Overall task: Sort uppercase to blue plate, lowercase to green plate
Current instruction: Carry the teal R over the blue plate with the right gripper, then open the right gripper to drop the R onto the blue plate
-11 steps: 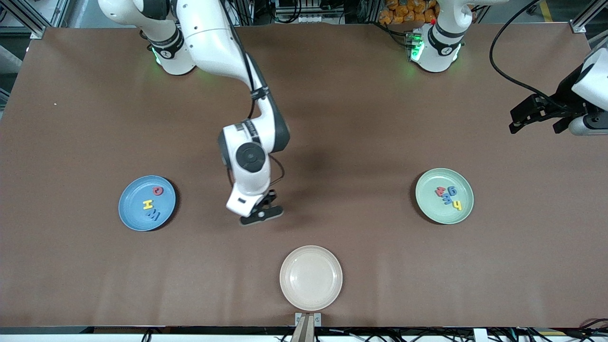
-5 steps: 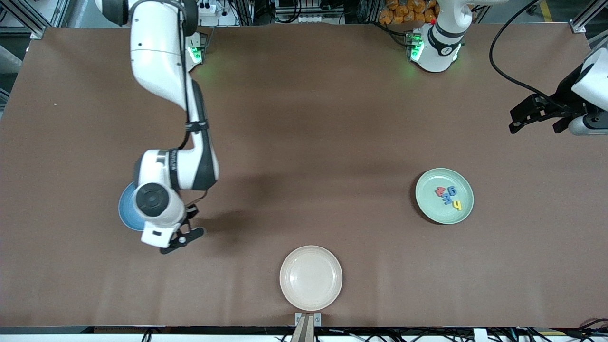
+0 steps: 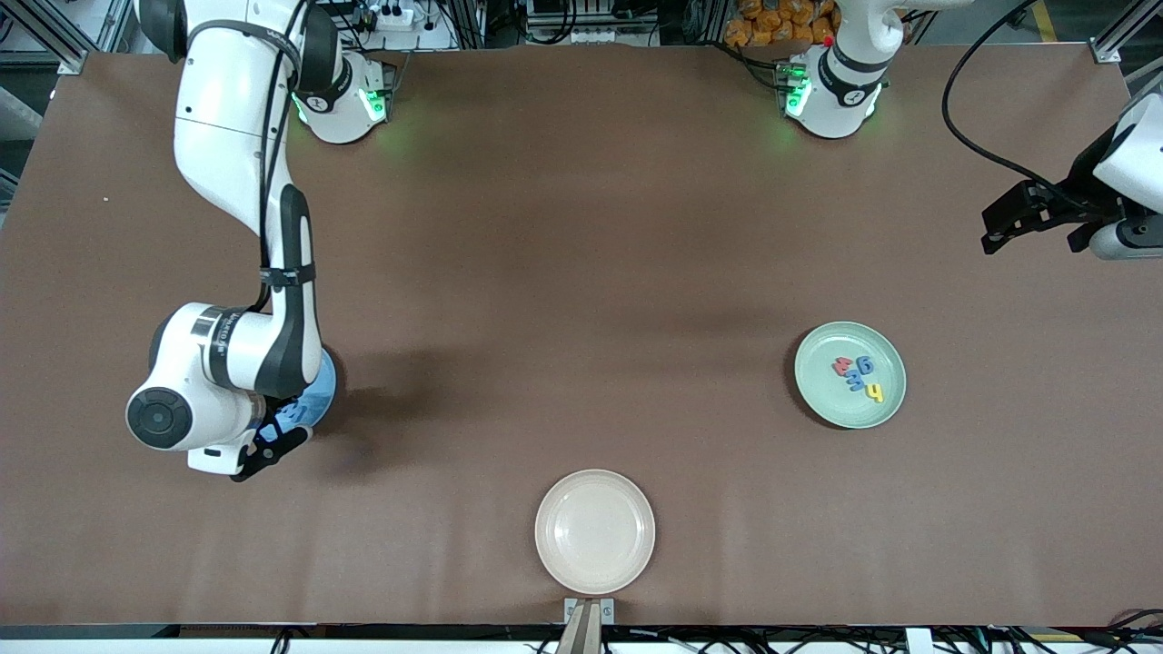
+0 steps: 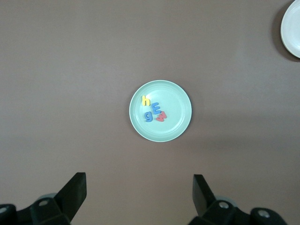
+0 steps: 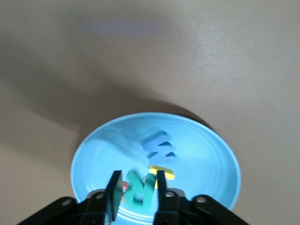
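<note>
Right gripper [image 5: 136, 194] over the blue plate [image 5: 206, 154], which sits toward the right arm's end of the table; from the front the right arm's wrist covers most of that plate, a good part of its right side showing; jaws on either side of the teal-green R [image 5: 139, 188], touching it, R upright between them, so grasping the R; the blur makes it hard to tell how firmly. Under the R, on the plate: larger blue M/W [image 5: 159, 146] near the middle, a strip of the yellow H [image 5: 161, 174] just beside the R and mostly hidden by it.

Left gripper [image 4: 138, 197] parked high near the edge at the left arm's end of the table, waiting; jaws released, wide apart, nothing between them.

Green plate [image 3: 886, 400] toward the left arm's end; on it a tight cluster: red w [image 3: 841, 366], blue g [image 3: 866, 366], blue m [image 3: 855, 381], yellow y [image 3: 875, 393]; all touching or nearly so.

Cream-beige plate [image 3: 594, 531] by the table edge nearest the front camera, midway along; bare.
</note>
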`<state>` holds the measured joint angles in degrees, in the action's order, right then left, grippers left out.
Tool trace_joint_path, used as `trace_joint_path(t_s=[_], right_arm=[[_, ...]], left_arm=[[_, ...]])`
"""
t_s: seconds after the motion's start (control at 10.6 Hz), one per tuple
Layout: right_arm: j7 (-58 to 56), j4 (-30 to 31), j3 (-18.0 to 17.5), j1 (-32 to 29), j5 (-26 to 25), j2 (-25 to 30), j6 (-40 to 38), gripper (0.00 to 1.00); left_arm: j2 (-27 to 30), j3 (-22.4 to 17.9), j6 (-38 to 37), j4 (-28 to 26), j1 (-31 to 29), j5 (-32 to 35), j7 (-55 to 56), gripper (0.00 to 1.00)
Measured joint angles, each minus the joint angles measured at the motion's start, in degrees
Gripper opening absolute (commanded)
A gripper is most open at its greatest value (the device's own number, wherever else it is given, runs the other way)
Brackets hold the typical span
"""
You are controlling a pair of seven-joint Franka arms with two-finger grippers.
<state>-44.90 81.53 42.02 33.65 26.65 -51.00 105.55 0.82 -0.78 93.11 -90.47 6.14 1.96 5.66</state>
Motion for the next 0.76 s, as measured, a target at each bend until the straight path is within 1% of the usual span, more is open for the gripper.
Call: trace_joint_path(t_s=[0.09,0.47,0.76], right_arm=[[0.0,0.4,-0.24,0.1,1.39,-0.01,-0.26,1.0],[0.09,0.77,-0.51,0.11,2.64,-0.02,-0.42,1.0],[0.0,0.84,-0.31,-2.49,4.8,0.02,-0.39,1.0]], left_arm=[[0.0,0.0,-0.01,0.0,0.0,0.09,0.0,1.0],[0.02,0.1,-0.02,0.12,0.05,0.11,0.0,1.0],[0.05,0.17,-0.05,0.36,0.08,0.11,0.0,1.0]])
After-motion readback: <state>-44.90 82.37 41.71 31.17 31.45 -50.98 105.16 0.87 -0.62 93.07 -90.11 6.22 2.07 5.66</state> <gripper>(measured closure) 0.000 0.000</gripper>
